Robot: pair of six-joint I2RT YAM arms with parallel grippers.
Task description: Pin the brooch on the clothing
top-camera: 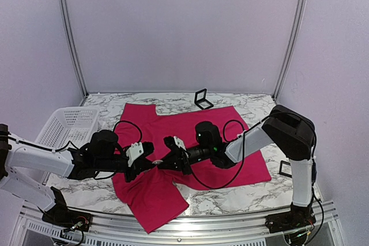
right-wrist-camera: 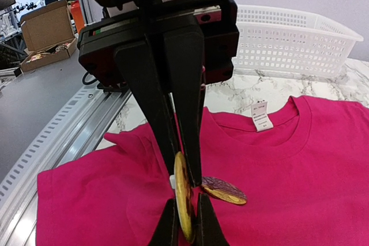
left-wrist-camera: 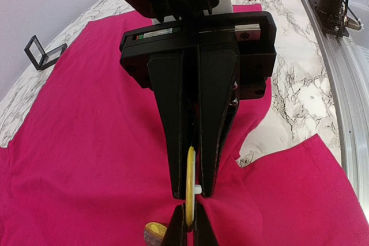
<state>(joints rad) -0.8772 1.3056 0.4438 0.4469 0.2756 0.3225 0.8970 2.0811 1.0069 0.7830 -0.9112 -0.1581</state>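
Currently the brooch [left-wrist-camera: 190,185], a thin gold disc seen edge-on, hangs just above the pink T-shirt [top-camera: 179,122], over the near part of the shirt's front. I have it pinched from both ends. The left fingers [right-wrist-camera: 193,165] are drawn almost together around one edge of it. The right fingers [left-wrist-camera: 176,171] are closed just as tightly on the opposite edge, so the two sets of tips nearly meet. A small white stub [right-wrist-camera: 173,181] juts from the disc between them. Whether the disc touches the fabric I cannot tell.

A second gold piece [right-wrist-camera: 223,190] lies on the shirt right beside the held disc. The shirt is spread on the marble tabletop [top-camera: 253,105], rumpled and folded over at its near edge. Its white neck label [right-wrist-camera: 262,116] shows inside the collar. A white basket [top-camera: 63,122] stands off the shirt's collar side. A small black frame [top-camera: 202,99] sits just past the shirt's far edge, and another black frame [top-camera: 285,168] lies beside its right-hand edge.
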